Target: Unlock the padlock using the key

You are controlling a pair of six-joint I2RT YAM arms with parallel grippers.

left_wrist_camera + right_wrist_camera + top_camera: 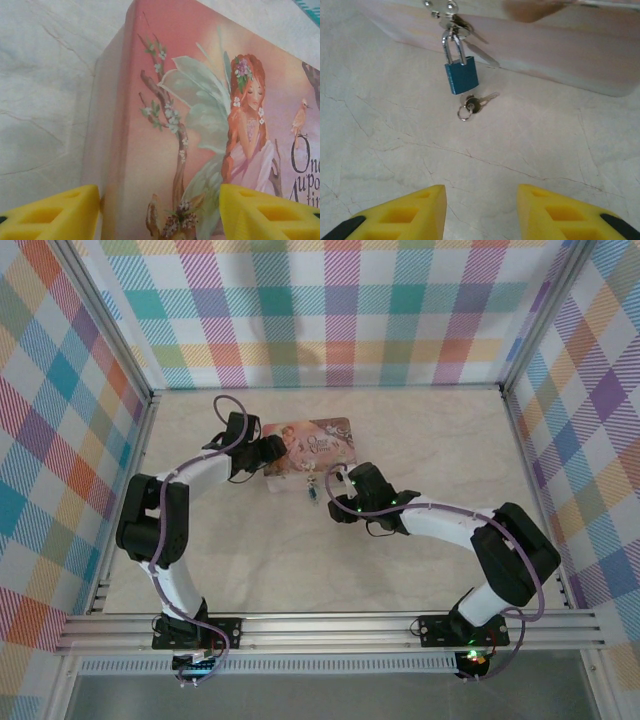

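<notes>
The right hand (481, 192) is partly open with nothing between its fingers, low over the counter (385, 145). Ahead of it is the padlock (461, 76), blue body, shackle hooked through the clasp of the pink tin (200, 75). The key (479, 102), on a ring, lies just below the padlock. The left hand (159, 192) straddles the tin's end; cannot tell if it grips.

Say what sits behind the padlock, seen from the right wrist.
The tin's pale side wall, with the metal hasp that the padlock is hooked through. The lock body covers the stretch of wall directly behind it.
</notes>
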